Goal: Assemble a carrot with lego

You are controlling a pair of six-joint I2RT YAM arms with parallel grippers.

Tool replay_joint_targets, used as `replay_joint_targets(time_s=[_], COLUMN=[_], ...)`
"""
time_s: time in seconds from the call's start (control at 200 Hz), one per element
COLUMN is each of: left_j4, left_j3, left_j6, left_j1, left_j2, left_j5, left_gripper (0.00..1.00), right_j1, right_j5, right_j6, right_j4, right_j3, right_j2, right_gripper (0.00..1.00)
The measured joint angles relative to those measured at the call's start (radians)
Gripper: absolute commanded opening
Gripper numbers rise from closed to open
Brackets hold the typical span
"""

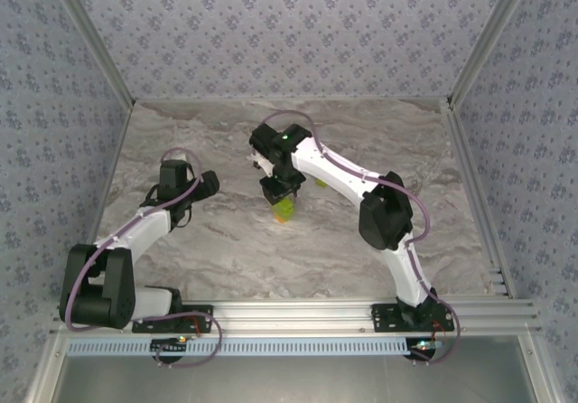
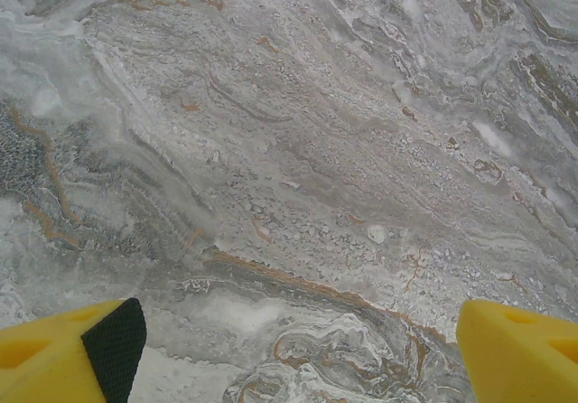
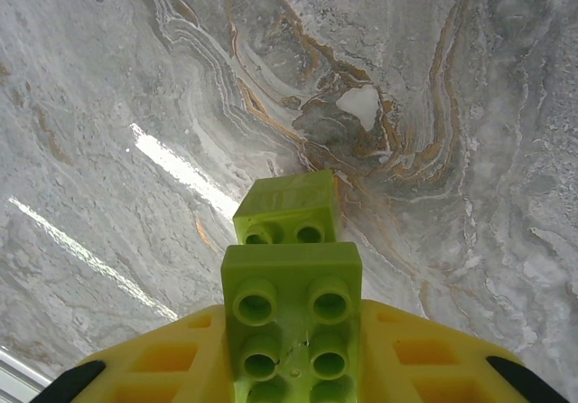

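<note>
- Reaching out over the middle of the marble table (image 1: 271,272) in the top view, the right arm ended in the right gripper (image 1: 282,197), which pointed downward and was clenched on the carrot (image 1: 284,210). The lime-green bricks (image 1: 284,207) sat just under the fingers, and an orange brick (image 1: 283,220) showed at the low end. Whether that orange tip touched the tabletop could not be told from above.
- In the same view the left arm lay folded on the left side of the table, and the left gripper (image 1: 209,184) was well apart from the carrot, with nothing in it.
- From the left wrist camera, the left gripper (image 2: 298,367) was released: its two yellow fingers (image 2: 519,353) stood far apart at the bottom corners, a black pad (image 2: 116,344) showed on the inner face of the left-hand one, and bare veined marble lay between them.
- From the right wrist camera, the right gripper (image 3: 293,353) grasped the carrot (image 3: 291,267) between its yellow fingers (image 3: 172,358), which pressed on either side of the nearer lime-green brick. Its studs faced the camera, and a second lime-green brick stepped away beyond it toward the table. The orange part was hidden behind the green ones here, so it could not be made out.
</note>
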Motion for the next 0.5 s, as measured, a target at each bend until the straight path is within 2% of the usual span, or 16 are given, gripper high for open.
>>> replay_joint_targets(time_s=[0.5], left_j4=[0.000], left_j3=[0.000], left_j6=[0.000], left_j1=[0.000], left_j2=[0.000], left_j5=[0.000], left_gripper=[0.91], right_j1=[0.038], right_j5=[0.086], right_j6=[-0.001], right_j4=[0.010], right_j3=[-0.009], right_j2=[-0.005], right_gripper=[0.34])
